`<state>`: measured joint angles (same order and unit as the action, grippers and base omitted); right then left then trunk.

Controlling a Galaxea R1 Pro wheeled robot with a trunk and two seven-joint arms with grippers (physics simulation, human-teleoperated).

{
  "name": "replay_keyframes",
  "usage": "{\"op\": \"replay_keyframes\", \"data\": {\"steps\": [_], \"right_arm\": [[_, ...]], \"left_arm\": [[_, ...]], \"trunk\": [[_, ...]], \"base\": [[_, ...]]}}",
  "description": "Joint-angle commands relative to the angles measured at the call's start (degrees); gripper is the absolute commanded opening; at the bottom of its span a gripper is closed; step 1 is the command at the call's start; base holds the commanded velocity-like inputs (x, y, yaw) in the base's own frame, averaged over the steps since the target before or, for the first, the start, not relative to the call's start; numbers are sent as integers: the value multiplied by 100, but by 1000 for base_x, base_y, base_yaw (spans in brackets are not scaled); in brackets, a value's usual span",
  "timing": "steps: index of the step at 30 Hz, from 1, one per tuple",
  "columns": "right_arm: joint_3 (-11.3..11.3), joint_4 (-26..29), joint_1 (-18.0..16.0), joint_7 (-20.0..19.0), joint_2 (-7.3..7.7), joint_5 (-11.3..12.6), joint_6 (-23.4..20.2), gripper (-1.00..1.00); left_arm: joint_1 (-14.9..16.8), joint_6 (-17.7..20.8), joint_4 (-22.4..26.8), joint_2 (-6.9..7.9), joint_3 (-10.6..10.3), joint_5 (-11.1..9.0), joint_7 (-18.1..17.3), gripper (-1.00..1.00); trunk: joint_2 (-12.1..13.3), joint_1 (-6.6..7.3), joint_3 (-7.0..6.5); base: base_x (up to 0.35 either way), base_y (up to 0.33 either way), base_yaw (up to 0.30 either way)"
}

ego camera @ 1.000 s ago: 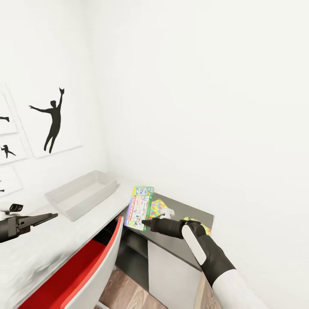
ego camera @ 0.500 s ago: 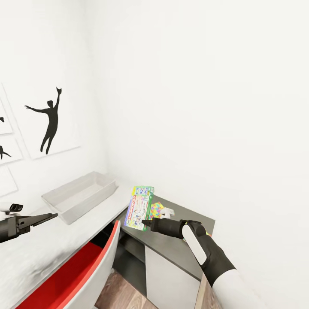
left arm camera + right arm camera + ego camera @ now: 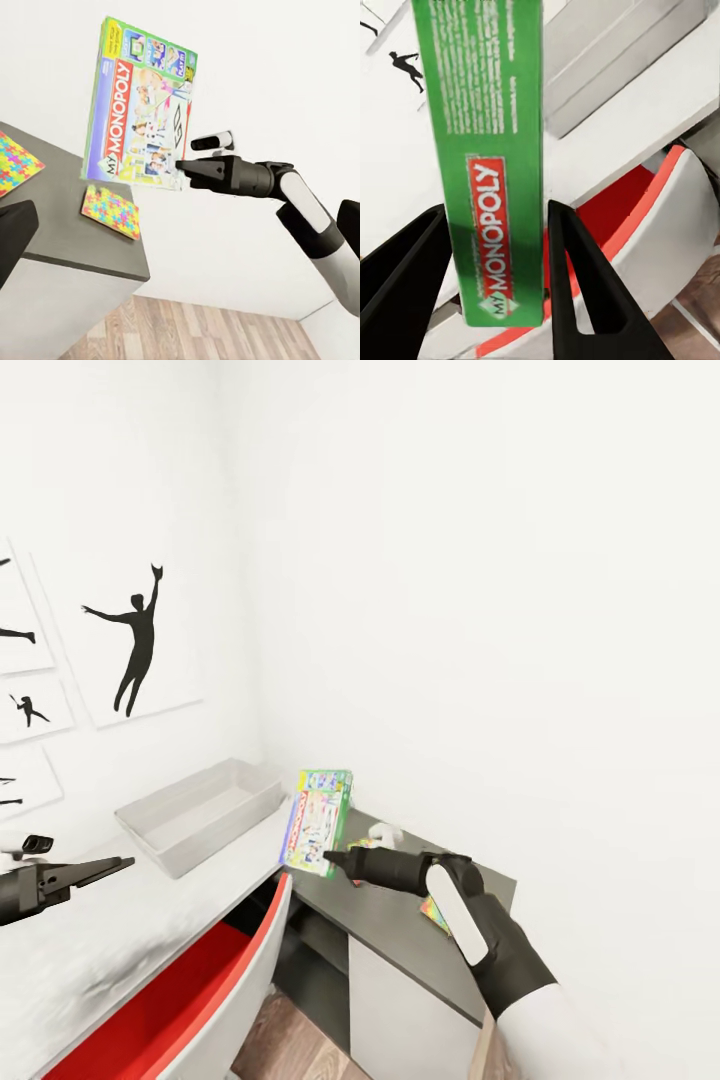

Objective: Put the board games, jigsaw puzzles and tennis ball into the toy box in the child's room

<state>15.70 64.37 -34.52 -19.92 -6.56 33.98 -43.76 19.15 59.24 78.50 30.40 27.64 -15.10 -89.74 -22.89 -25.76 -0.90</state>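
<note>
My right gripper (image 3: 335, 857) is shut on the lower edge of a board game (image 3: 318, 822), a green-edged My Monopoly box. It holds the box upright in the air over the join between the light grey table (image 3: 120, 930) and its dark lower section (image 3: 400, 935). The right wrist view shows the box's green edge (image 3: 491, 165) between both fingers (image 3: 585, 285). The toy box (image 3: 200, 815), a light grey tub, sits to the game's left against the wall. Two jigsaw puzzles (image 3: 111, 210) (image 3: 13, 161) lie on the dark section. My left gripper (image 3: 100, 868) hovers open over the light top.
A red-and-white chair (image 3: 200, 980) is tucked under the table just below the held game. White walls close the corner, with black silhouette pictures (image 3: 135, 645) on the left wall. Wood-plank floor (image 3: 290, 1050) shows under the table.
The head view has shifted a little. My right gripper has carried the board game slightly up and left, closer to the toy box. The left gripper has stayed put.
</note>
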Motion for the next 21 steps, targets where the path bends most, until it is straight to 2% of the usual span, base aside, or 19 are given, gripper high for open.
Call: {"op": "replay_keyframes", "data": {"steps": [1,2,4,6,9,15,21], "right_arm": [[-44,227,-2,-6,-18,-53,-279,-100],[-83,341,-2,0,-29,-54,-418,-100],[-303,684,-2,39,-52,-54,-809,-100],[-756,1131,-2,127,-84,-54,-1242,-100],[-998,1370,-3,185,-92,-48,-1461,-100],[-1048,1380,8,186,-72,-49,-1443,-100],[-1071,1432,299,189,-41,-55,-1404,-100]], "left_arm": [[1,61,-1,1,-1,7,-26,100],[1,61,-1,0,-2,7,-26,100],[1,61,-1,-2,-3,7,-26,100],[1,61,-2,-6,-4,7,-26,100],[1,61,-2,-15,-4,7,-26,100],[1,61,-2,-3,2,7,-26,100],[1,61,-2,-7,-3,11,-26,100]], "trunk": [[-3,-3,3],[-3,-3,3],[-3,-3,3],[-3,-3,3],[-3,-3,3],[-3,-3,3],[-3,-3,3]], "base": [[4,0,14],[3,0,11],[2,0,6],[1,0,3],[0,0,0],[0,0,0],[0,0,74]]}}
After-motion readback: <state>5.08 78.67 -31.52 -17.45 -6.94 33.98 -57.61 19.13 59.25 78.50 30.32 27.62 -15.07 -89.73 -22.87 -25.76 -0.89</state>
